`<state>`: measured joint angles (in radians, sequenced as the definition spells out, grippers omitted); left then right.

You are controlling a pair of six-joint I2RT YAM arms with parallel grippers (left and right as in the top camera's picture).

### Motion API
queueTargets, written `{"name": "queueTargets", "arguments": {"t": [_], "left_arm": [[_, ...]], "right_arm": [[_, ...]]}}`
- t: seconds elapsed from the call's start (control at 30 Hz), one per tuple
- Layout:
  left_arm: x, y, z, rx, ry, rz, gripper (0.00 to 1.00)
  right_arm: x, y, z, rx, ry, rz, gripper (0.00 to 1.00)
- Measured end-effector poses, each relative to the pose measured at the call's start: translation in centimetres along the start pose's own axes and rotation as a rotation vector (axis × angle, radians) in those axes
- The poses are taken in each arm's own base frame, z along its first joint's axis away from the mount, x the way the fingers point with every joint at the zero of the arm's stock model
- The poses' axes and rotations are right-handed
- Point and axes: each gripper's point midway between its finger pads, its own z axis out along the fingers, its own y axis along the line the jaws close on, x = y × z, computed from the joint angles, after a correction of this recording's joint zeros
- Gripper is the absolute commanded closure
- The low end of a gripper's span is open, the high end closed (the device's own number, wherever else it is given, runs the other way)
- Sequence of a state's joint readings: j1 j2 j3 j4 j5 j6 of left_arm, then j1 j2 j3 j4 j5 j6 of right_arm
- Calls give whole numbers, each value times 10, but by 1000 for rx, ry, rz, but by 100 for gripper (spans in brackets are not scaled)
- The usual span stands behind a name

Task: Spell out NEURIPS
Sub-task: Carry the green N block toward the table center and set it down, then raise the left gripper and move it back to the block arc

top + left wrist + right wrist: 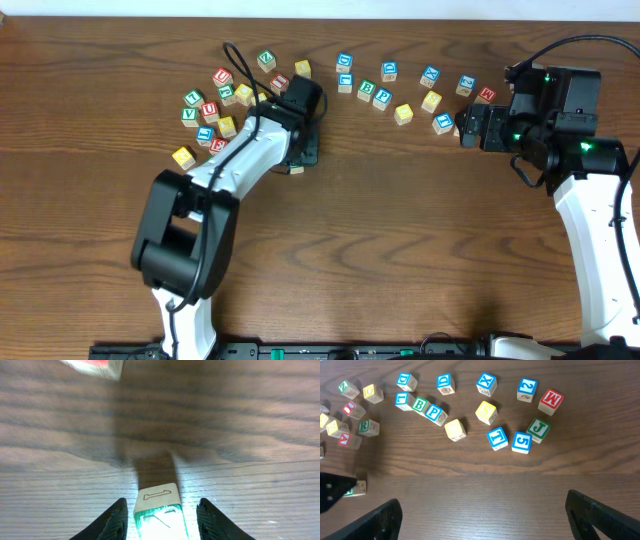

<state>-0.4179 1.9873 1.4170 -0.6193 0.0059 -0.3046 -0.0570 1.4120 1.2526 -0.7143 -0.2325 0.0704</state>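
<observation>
Left gripper, jaws narrowly parted with gaps either side of the green-faced cube at bottom centre, should lift straight up to avoid nudging it.

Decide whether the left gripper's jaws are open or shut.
Open: the left gripper has a cube between its fingers, with a gap on each side.

Overhead down on table, left wrist close on one cube, right wrist shares overhead's cubes
</observation>
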Motion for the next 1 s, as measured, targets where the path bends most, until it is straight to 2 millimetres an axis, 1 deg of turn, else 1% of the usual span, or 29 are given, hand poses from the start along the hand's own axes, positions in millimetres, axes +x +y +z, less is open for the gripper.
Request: {"name": "queueTargets", "arguments": {"t": [0.1, 0.2, 0.3, 0.43, 0.53, 0.6, 0.7, 0.87, 1.0], "left_arm": [[-15, 3, -26, 22, -65, -8, 55], [-34, 12, -63, 44, -156, -38, 55], [-50, 26, -102, 60, -246, -76, 54], [-58, 41, -138, 68, -323, -111, 54], [-59, 50, -156, 68, -353, -129, 54], [-57, 57, -165, 65, -365, -142, 54], [-55, 70, -173, 52, -368, -169, 54], [-50, 85, -173, 31, -347, -209, 54], [-50, 88, -173, 30, -345, -225, 55]], "right_arm": [[-1, 0, 0, 0, -4, -1, 1], [-4, 0, 0, -1, -17, -4, 1], [-6, 1, 0, -2, -23, -6, 1], [-7, 1, 0, -3, -27, -6, 1], [-7, 1, 0, -3, -27, -7, 1], [-7, 1, 0, -3, -29, -7, 1], [-7, 1, 0, -3, -29, -7, 1], [-7, 1, 0, -3, -30, -7, 1], [-7, 4, 0, -20, -29, -11, 1]]}}
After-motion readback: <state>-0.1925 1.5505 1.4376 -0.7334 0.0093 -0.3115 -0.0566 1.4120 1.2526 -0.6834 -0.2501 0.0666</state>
